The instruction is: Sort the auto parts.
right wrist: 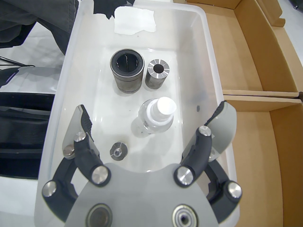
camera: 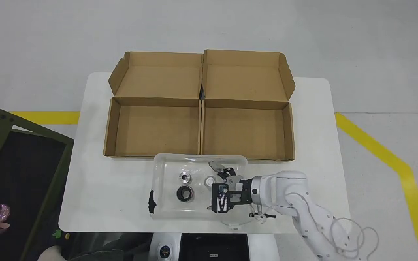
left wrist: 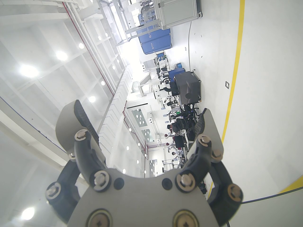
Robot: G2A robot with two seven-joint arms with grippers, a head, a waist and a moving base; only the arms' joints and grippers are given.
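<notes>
A clear plastic bin at the table's front holds the parts. Standing in it are a large dark bearing sleeve and, right beside it, a smaller steel sleeve. A small clear bottle with a white cap lies nearer my right gripper, and a small steel bush sits close under its base. My right gripper hangs open over the bin's right half, above the bottle and holding nothing. My left gripper is open and empty, pointing up into the room.
Two open cardboard boxes, left and right, stand side by side just behind the bin, lids folded back. Black tape and a white label mark the bin's left end. White table lies bare to the left.
</notes>
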